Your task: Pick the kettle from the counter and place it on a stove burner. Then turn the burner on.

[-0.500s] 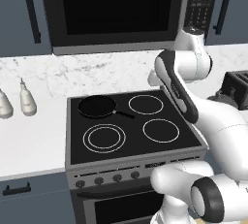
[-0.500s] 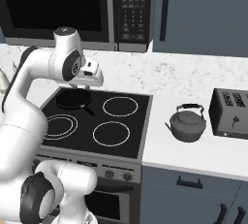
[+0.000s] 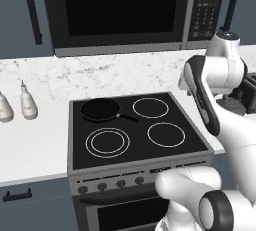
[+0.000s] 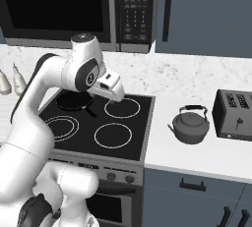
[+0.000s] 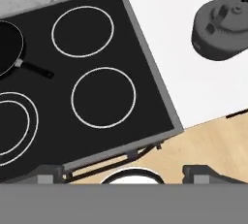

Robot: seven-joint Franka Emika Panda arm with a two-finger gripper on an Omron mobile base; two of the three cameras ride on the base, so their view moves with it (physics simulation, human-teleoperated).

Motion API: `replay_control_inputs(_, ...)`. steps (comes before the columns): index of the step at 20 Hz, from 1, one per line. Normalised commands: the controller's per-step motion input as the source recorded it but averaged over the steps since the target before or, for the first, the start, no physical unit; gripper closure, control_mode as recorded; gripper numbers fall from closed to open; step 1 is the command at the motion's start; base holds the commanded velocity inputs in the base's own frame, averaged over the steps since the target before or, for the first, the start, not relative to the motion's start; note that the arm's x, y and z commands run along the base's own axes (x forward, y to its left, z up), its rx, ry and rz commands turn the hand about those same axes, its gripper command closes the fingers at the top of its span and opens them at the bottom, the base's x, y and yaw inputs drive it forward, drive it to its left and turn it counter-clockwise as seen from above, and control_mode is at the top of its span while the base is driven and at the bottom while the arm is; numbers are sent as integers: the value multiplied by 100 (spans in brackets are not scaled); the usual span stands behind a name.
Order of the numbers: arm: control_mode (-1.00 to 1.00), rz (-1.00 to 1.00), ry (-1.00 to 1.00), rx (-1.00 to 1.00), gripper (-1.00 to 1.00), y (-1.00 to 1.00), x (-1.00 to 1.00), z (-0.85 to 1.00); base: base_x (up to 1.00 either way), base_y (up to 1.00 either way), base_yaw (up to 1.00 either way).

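The kettle [image 4: 189,125] is a squat dark grey pot with an arched handle, standing upright on the white counter [image 4: 167,153] just right of the stove [image 4: 140,145]. In the hand view the kettle [image 5: 220,29] lies at the upper right on the counter [image 5: 169,34]. My gripper [image 4: 114,93] hangs over the stove's back right burner [image 4: 122,107], well left of the kettle and apart from it. The gripper [image 5: 123,173] is open, its tips wide apart with nothing between them. In the left base view my arm covers most of the kettle [image 3: 232,102].
A black frying pan [image 4: 74,100] sits on the back left burner. A dark toaster [image 4: 234,114] stands right of the kettle. Knobs [image 4: 110,176] line the stove front. Two bottles [image 3: 28,106] stand on the left counter. A microwave [image 3: 120,10] hangs over the stove.
The hand has swung right and lower over the stove, toward the kettle's side. The kettle and pan have not moved.
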Motion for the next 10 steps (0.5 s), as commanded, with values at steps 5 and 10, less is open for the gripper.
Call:
replay_control_inputs(5, -100, -45, -7, 0, -100, -100, -14, -14, 0, 0, 0)
replay_control_inputs(10, -100, -39, -4, 10, -100, -100, 3, -6, 0, 0, 0)
